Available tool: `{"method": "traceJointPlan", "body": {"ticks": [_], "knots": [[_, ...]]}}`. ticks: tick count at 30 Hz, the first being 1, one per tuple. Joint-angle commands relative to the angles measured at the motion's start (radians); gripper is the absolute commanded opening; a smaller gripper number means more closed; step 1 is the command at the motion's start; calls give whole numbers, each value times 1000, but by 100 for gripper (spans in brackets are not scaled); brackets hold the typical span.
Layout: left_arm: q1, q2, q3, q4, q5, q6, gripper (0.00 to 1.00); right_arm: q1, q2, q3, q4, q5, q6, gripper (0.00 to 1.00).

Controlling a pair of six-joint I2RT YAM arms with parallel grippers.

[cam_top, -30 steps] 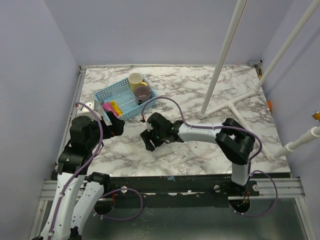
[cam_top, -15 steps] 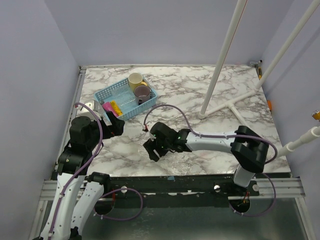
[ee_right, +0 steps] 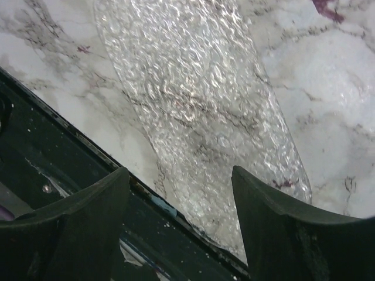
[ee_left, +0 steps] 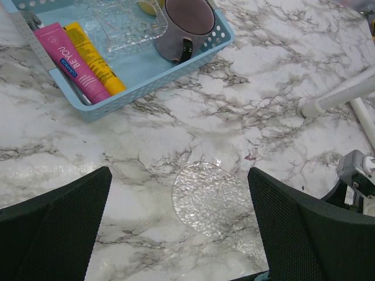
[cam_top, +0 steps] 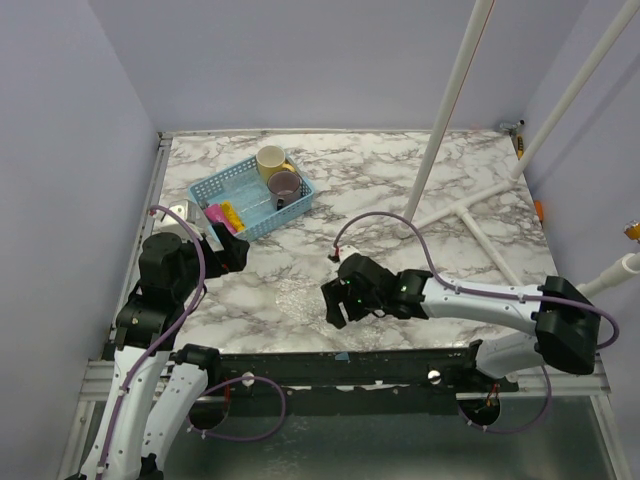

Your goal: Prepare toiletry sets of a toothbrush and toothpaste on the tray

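Observation:
A clear textured glass tray (cam_top: 300, 300) lies on the marble near the table's front edge; its end reaches that edge (ee_right: 205, 117). The pink tube (ee_left: 70, 61) and the yellow tube (ee_left: 94, 58) lie side by side in the blue basket (cam_top: 228, 185). A thin whitish toothbrush (ee_left: 75, 91) rests along the pink tube's left side. My left gripper (ee_left: 179, 234) hangs open above bare marble left of the tray (ee_left: 214, 205), just short of the basket (ee_left: 146, 82). My right gripper (ee_right: 181, 199) is open over the tray's near end at the table edge, holding nothing.
A purple mug (ee_left: 187, 23), a cream mug (cam_top: 271, 158) and a second clear dish (ee_left: 126, 26) share the basket. White pipe stands (cam_top: 450, 110) rise at the right rear, with a foot (ee_left: 340, 96) on the marble. Walls close in at left and back.
My right arm has swung right and pulled back toward the near table edge, its gripper now at the tray's near end. The left arm has not moved.

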Motion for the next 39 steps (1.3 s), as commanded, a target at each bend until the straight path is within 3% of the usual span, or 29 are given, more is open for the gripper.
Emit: {"method": "traceJointPlan", "body": {"ticks": [1, 9, 23, 39], "knots": [[4, -5, -5, -8, -4, 12, 99, 5, -70, -45, -125, 66, 124, 73], [4, 8, -5, -7, 4, 12, 99, 17, -92, -122, -196, 68, 237, 71], [4, 23, -6, -9, 10, 11, 99, 19, -83, -214, -145, 52, 321, 71], [4, 19, -6, -9, 10, 11, 99, 6, 13, -143, -235, 309, 404, 73]]}}
